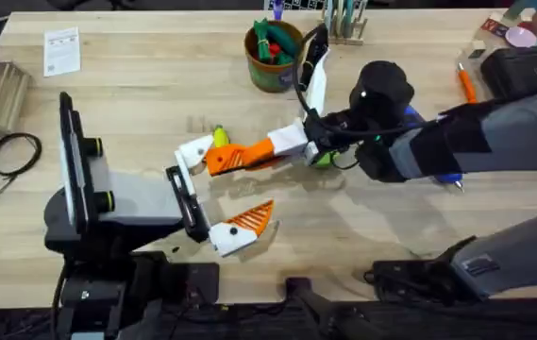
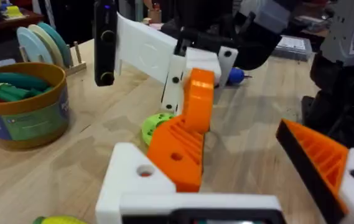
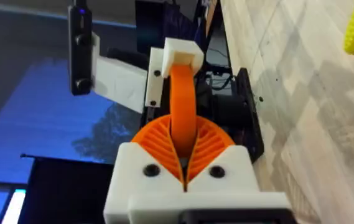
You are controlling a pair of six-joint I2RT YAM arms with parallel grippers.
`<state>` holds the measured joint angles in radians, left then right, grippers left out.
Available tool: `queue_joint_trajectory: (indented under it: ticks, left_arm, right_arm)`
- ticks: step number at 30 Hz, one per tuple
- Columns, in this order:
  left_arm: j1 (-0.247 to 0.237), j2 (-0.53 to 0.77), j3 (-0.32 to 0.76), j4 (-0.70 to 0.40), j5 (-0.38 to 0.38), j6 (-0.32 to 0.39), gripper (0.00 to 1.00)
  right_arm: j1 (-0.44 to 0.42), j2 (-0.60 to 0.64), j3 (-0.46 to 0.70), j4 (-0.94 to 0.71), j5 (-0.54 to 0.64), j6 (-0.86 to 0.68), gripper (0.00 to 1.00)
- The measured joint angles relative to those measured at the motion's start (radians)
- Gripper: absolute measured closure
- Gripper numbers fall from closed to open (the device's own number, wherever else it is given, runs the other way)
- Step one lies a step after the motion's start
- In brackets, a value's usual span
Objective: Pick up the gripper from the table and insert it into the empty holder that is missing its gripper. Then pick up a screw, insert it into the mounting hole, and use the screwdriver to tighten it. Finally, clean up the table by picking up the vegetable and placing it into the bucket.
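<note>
- The right gripper (image 1: 285,144) reaches in from the right side of the table and is clamped on the wedge (image 1: 238,157). In the right wrist view its two ribbed pads (image 3: 155,142) press on either side of the orange piece.
- The wedge lies roughly level above the table, with its far end at the holder (image 1: 195,151). The left wrist view shows its plain end with the hole at that white block (whether it is fully seated I cannot tell).
- The holder is the bare finger of the left gripper (image 1: 235,189). The other finger carries its own orange pad (image 1: 252,220).
- The left gripper stands wide apart and grips nothing. The wedge touches only its bare finger.
- The vegetable (image 1: 219,139) lies on the table just behind the holder, on the far side of it. It is close to the wedge.
- The bucket (image 1: 274,74) stands upright near the far edge, well apart from the vegetable. It has green and red toy pieces inside.
- The screwdriver (image 1: 449,177) lies on the table to the right, mostly hidden under the right arm. Its silver tip pokes out toward the near side.
- A green disc (image 1: 321,159) lies flat just beneath the right gripper.
</note>
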<state>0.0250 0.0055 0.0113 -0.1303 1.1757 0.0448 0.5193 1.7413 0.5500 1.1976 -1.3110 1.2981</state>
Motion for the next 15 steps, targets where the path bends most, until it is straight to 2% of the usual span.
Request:
queue_joint_trajectory:
  ticks: [9,15]
  left_arm:
    - [-0.002,0.0,0.001,-0.003,0.017,0.0,0.014]
    - [-0.004,0.0,0.001,-0.005,0.025,0.0,0.015]
  right_arm:
    - [-0.001,0.001,0.003,-0.002,-0.053,-0.034,0.992]
    - [-0.006,0.002,0.004,-0.017,-0.067,-0.004,0.992]
